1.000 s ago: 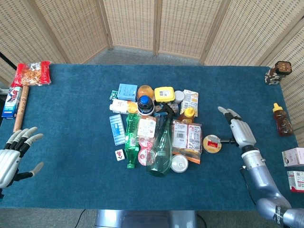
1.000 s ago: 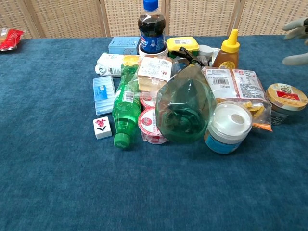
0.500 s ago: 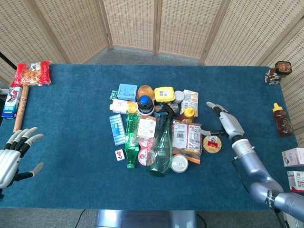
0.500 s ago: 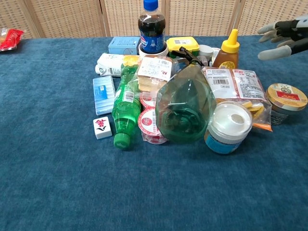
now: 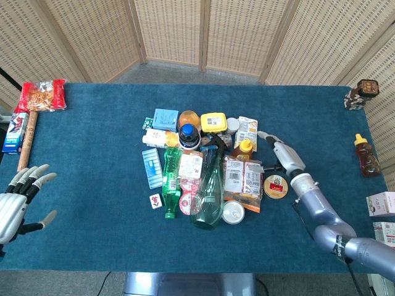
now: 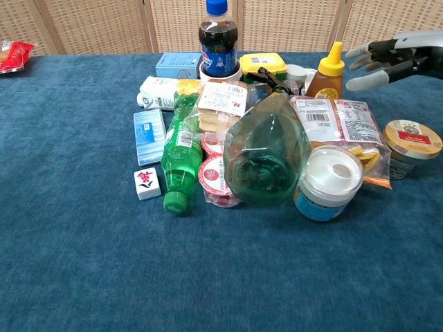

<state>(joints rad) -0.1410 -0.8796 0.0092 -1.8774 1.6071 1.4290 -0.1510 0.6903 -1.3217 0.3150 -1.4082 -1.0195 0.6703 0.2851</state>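
My right hand (image 5: 281, 154) hovers open, fingers spread, at the right edge of a pile of groceries. In the chest view the right hand (image 6: 387, 59) sits just right of the orange squeeze bottle (image 6: 327, 71) and above a barcode-labelled snack packet (image 6: 339, 117). A round jar with a gold lid (image 5: 275, 186) lies just below the hand. It holds nothing. My left hand (image 5: 15, 200) hovers open at the table's near left edge, far from the pile. The pile also holds a cola bottle (image 6: 218, 41), a green bottle (image 6: 181, 162) and a clear green bottle (image 6: 266, 155).
A white-lidded tub (image 6: 329, 181), a mahjong tile (image 6: 146, 182) and a blue pack (image 5: 151, 168) border the pile. A red snack bag (image 5: 41, 94) and a wooden stick (image 5: 27, 140) lie far left. A honey bottle (image 5: 366, 155), a dark bottle (image 5: 361, 94) and boxes (image 5: 381, 203) stand at the right edge.
My right hand has moved left and a little away from me, from beside the gold-lidded jar to next to the orange squeeze bottle. The left hand has not moved.
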